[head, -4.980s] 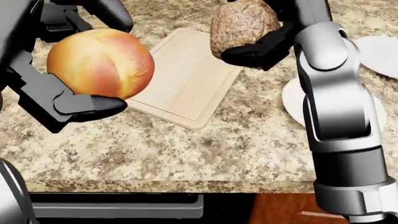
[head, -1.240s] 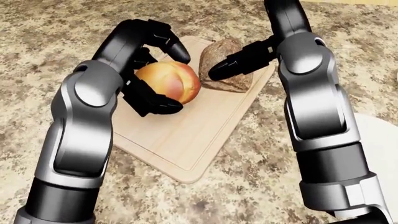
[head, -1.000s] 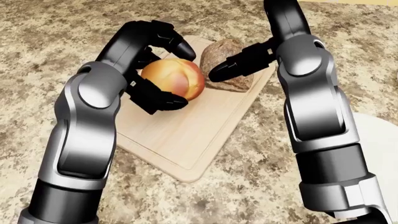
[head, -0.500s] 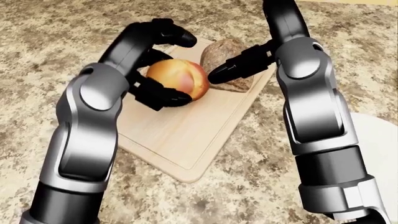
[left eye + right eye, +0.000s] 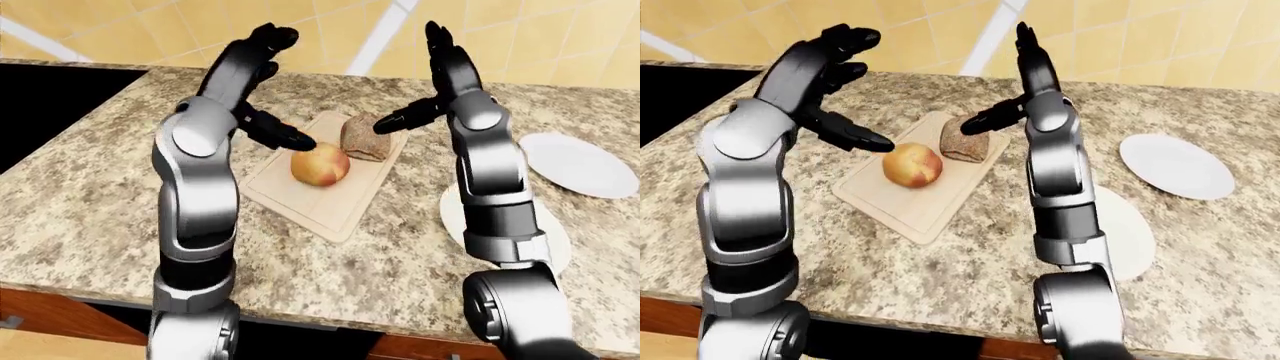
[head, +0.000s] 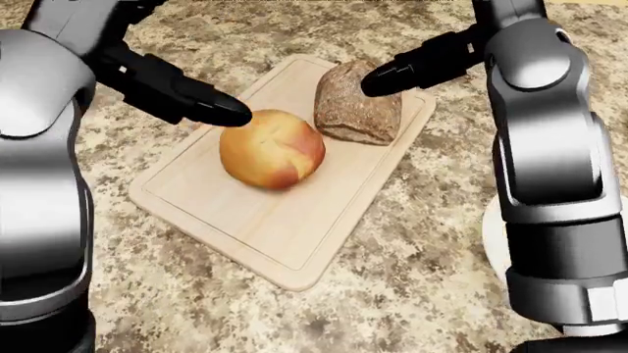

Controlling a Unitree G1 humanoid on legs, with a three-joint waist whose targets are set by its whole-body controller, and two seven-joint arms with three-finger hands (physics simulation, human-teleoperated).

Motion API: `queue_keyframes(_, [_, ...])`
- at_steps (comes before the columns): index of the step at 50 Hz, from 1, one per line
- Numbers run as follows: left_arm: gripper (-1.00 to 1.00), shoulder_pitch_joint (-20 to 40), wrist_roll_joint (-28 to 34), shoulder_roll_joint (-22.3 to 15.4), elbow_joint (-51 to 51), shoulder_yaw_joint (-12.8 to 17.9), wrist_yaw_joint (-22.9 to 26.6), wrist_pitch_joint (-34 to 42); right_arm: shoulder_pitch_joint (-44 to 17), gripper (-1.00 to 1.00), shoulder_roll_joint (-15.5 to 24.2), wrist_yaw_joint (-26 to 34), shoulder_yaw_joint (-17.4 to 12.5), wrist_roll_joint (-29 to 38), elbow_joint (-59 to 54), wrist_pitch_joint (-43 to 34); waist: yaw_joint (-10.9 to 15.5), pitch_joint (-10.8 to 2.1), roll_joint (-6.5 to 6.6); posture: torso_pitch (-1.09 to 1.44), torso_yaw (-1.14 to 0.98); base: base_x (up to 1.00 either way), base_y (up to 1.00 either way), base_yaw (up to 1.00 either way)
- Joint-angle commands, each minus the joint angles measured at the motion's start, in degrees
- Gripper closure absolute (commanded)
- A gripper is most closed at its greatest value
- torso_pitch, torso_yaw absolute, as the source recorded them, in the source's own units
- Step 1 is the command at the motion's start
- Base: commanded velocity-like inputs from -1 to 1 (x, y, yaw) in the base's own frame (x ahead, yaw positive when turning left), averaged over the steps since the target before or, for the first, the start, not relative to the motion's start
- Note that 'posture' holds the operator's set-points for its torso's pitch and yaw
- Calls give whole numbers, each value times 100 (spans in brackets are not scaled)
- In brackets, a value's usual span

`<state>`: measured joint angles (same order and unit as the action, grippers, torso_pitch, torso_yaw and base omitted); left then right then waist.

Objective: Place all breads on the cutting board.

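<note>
A wooden cutting board [image 6: 257, 224] lies on the granite counter. On it rest a round golden roll [image 6: 272, 149] and, touching its upper right side, a dark brown loaf [image 6: 358, 103]. My left hand [image 5: 268, 90] hovers open above the board's left part, its thumb [image 6: 211, 110] pointing at the roll without touching it. Above the loaf my right hand [image 5: 415, 81] is also open, fingers [image 5: 437, 37] raised and thumb [image 6: 392, 73] just clear of the loaf. Neither hand holds anything.
Two white plates lie to the right of the board: one [image 5: 1175, 165] farther right, one [image 5: 1127, 232] partly behind my right forearm. A black cooktop [image 5: 50, 97] fills the counter's far left. The counter edge [image 5: 330, 319] runs along the bottom; a tiled wall rises behind.
My left hand has let go of the round roll, which now rests on the board. Both hands have opened and lifted away from the breads. The head view has not shifted.
</note>
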<state>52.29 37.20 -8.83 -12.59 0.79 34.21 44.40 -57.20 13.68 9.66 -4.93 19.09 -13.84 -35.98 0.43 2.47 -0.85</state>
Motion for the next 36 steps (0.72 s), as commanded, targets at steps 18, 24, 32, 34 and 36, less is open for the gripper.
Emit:
queue_keyframes(18, [-83, 356, -796, -2061, -1923, 1216, 490, 1812, 160, -100, 1283, 477, -751, -527, 2720, -1747, 4, -52, 17, 0, 0, 0, 0, 0])
queue_keyframes(24, [-99, 20, -1310, -2841, -2444, 1856, 540, 2285, 852, -100, 1764, 452, -1458, -1042, 3252, -1903, -3, -40, 24, 0, 0, 0, 0, 0])
queue_keyframes(32, [-100, -923, -2411, -3439, -2995, 3076, 161, 2575, 1588, -100, 2528, 202, -2333, -1817, 4315, -2462, 15, -4, 31, 0, 0, 0, 0, 0])
queue_keyframes(34, [-100, -1171, -2745, -3528, -3011, 3390, -13, 2523, 1790, -100, 2655, 132, -2558, -2019, 4360, -2442, 14, 8, 42, 0, 0, 0, 0, 0])
queue_keyframes(36, [-100, -1305, -3073, -3682, -3052, 3596, -182, 2571, 2045, -100, 2744, 48, -2786, -2204, 4349, -2349, 6, 16, 44, 0, 0, 0, 0, 0])
